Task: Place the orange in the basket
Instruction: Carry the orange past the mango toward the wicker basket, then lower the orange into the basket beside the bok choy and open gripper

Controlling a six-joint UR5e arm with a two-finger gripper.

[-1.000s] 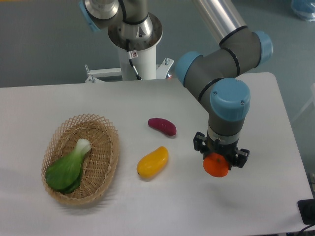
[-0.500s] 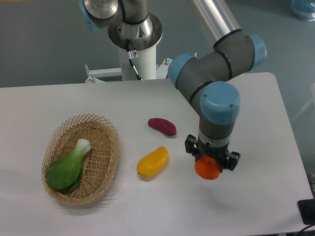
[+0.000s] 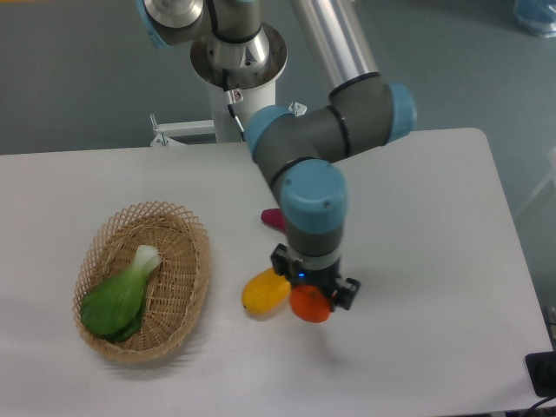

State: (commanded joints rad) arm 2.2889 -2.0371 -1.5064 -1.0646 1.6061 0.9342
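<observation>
One orange (image 3: 310, 303) in transit, carried leftward above the worktop (image 3: 434, 217)
Gripper (image 3: 313, 294) clamped on orange, fruit hanging just under the wrist. Over the last second the arm has swung left from the right half of the worktop; orange now sits just beside the yellow fruit (image 3: 264, 292), close enough in this view that touching or apart cannot be told. Purple fruit (image 3: 273, 217) mostly hidden behind the arm. Basket (image 3: 187, 228) still well to the left, holding only a green vegetable (image 3: 117, 298). Judgement: pick is done, carry roughly half covered; remaining path crosses over the yellow fruit, so height must hold to avoid knocking it. Release should wait until orange is over the basket's open part, beside the vegetable
</observation>
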